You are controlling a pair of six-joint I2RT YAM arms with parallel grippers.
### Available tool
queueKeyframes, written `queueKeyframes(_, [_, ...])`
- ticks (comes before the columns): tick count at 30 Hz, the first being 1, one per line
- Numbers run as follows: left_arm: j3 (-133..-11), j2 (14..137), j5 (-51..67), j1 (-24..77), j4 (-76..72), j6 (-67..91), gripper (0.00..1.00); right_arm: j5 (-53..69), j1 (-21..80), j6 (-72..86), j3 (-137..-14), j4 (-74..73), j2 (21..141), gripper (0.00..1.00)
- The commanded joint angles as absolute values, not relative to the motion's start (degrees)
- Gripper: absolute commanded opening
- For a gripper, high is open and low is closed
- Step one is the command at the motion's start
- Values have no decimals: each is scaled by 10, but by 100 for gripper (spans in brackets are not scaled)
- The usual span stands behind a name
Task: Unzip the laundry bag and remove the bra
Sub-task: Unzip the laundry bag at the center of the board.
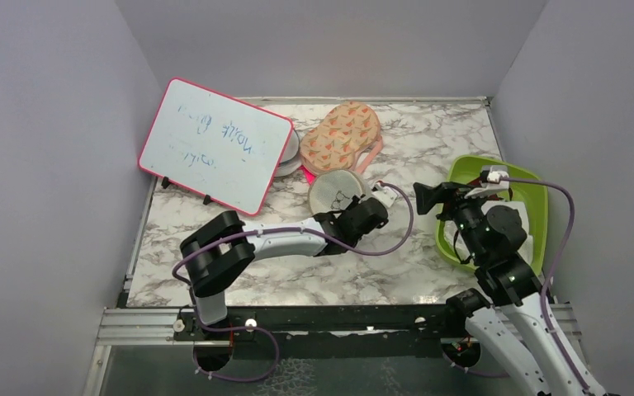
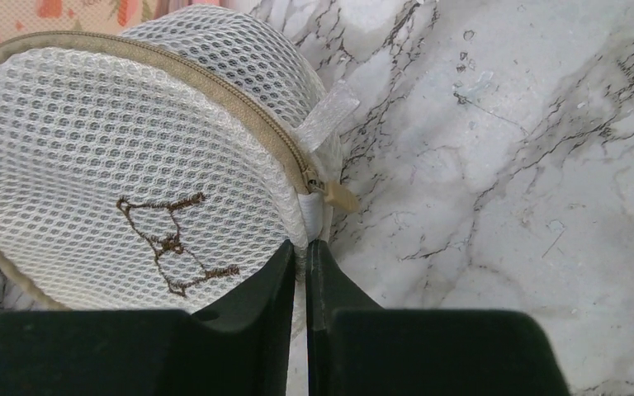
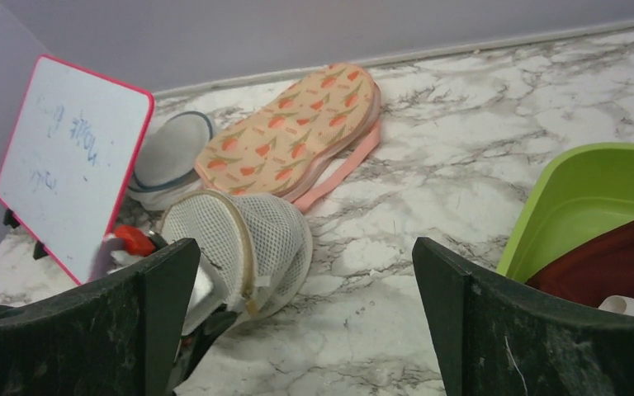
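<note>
The laundry bag [image 1: 336, 192] is a round white mesh pod tipped on its edge at the table's middle. Its lid with the dark bra outline faces the left wrist camera [image 2: 132, 148]. The tan zip round the rim looks closed, with the pull [image 2: 338, 196] at the lower right. My left gripper [image 2: 306, 245] is shut on a white fabric tab at the bag's rim, just below the pull. My right gripper [image 3: 301, 256] is open and empty, hovering right of the bag [image 3: 256, 231], near the green bin. The bra is hidden.
A peach patterned case with a pink strap [image 1: 343, 136] lies behind the bag. A pink-framed whiteboard [image 1: 215, 144] leans at the back left, with a white round pod [image 3: 165, 157] beside it. A green bin [image 1: 528, 190] at right holds dark red cloth [image 3: 611, 256].
</note>
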State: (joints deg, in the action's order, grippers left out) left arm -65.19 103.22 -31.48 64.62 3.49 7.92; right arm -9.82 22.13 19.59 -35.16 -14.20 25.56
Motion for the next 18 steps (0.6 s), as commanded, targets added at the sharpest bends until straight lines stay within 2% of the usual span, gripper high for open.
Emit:
queueKeyframes(1, [-643, 963, -296, 647, 21, 39, 0, -92, 221, 157, -321, -120, 293, 100])
queueKeyframes(4, [-629, 932, -292, 647, 15, 32, 0, -14, 220, 111, -269, -43, 313, 98])
queueKeyframes(8, [-617, 901, -272, 643, 15, 32, 0, 129, 220, 49, -197, 81, 333, 90])
queueKeyframes(12, [-618, 886, -261, 639, 24, 39, 0, 305, 220, -61, -125, 240, 353, 59])
queueKeyframes(13, [-619, 883, -253, 637, 28, 44, 0, 338, 220, -84, -113, 275, 363, 54])
queueKeyframes(18, [-637, 879, -184, 607, 47, 73, 0, 394, 223, -138, -69, 458, 444, 53])
